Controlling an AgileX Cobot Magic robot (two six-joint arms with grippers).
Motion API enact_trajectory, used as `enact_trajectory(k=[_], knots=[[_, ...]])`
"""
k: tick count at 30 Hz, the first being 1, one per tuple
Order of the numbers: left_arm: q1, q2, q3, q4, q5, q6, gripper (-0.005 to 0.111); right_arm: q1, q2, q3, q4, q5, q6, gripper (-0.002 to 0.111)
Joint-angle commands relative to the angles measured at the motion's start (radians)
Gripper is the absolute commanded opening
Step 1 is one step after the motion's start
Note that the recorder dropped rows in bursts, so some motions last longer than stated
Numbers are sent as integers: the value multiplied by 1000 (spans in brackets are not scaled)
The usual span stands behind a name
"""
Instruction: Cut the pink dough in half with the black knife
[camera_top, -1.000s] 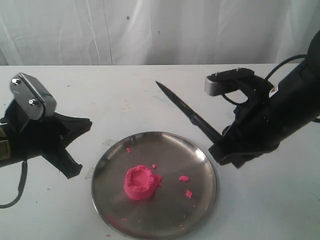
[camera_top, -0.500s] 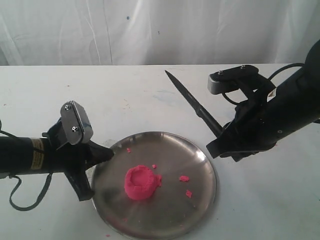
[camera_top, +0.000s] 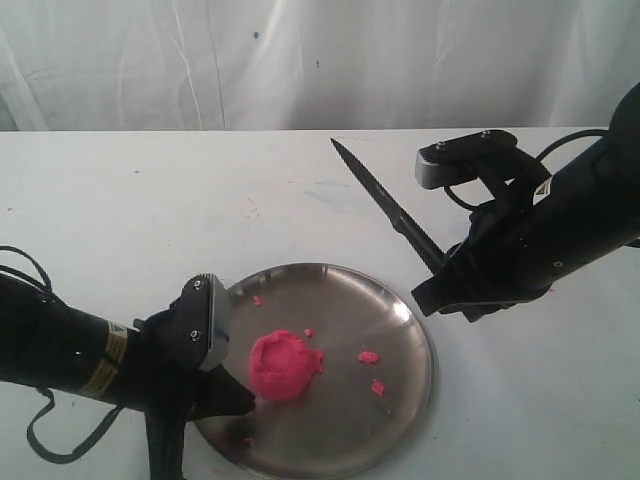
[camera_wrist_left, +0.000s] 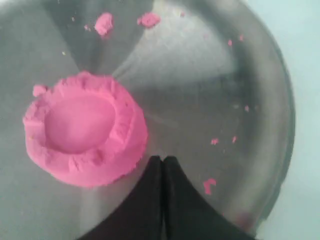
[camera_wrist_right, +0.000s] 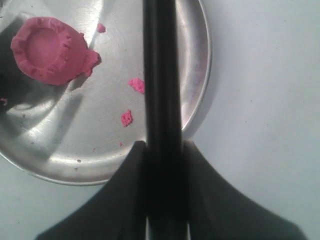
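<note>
The pink dough (camera_top: 284, 364) is a round lump with a dented top, sitting left of the middle of the round steel plate (camera_top: 400, 310). It also shows in the left wrist view as pink dough (camera_wrist_left: 84, 130) and in the right wrist view as pink dough (camera_wrist_right: 47, 50). My left gripper (camera_top: 240, 400) is shut, its tips just beside the dough's near-left edge, over the plate (camera_wrist_left: 210, 85). My right gripper (camera_top: 440, 285) is shut on the black knife (camera_top: 380, 205), which is raised with its blade pointing up and away to the back left. The knife handle (camera_wrist_right: 161, 75) runs between the fingers.
Small pink crumbs (camera_top: 368, 357) lie on the plate right of the dough. The plate rests on a white table (camera_top: 150, 200) with a white curtain behind. The left arm's cable (camera_top: 40, 440) loops at the front left.
My left arm has swung down and forward from the plate's left side to its front-left rim, tips now at the dough. The right gripper shifted slightly with the knife, then held still.
</note>
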Motion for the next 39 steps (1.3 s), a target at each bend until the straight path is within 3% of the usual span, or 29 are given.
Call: enact_trajectory(k=[1, 7, 22, 30, 36, 38, 39], knots=[[-4, 22, -22, 35, 163, 6, 0, 1, -1, 3, 4, -7, 4, 0], [-4, 117, -75, -29, -24, 1, 0, 1, -1, 3, 4, -17, 4, 0], [-4, 230, -187, -195, 22, 45, 0, 1, -1, 3, 4, -23, 4, 0], [-4, 168, -209, -174, -123, 45, 0, 1, -1, 11, 2, -16, -7, 0], [-2, 36, -209, -117, -87, 5, 0, 1, 2, 11, 4, 19, -37, 0], [-2, -16, -209, -115, -10, -47, 0, 1, 2, 11, 4, 37, -40, 0], [-2, -66, -209, -115, 128, -127, 0, 1, 2, 11, 8, 44, -40, 0]])
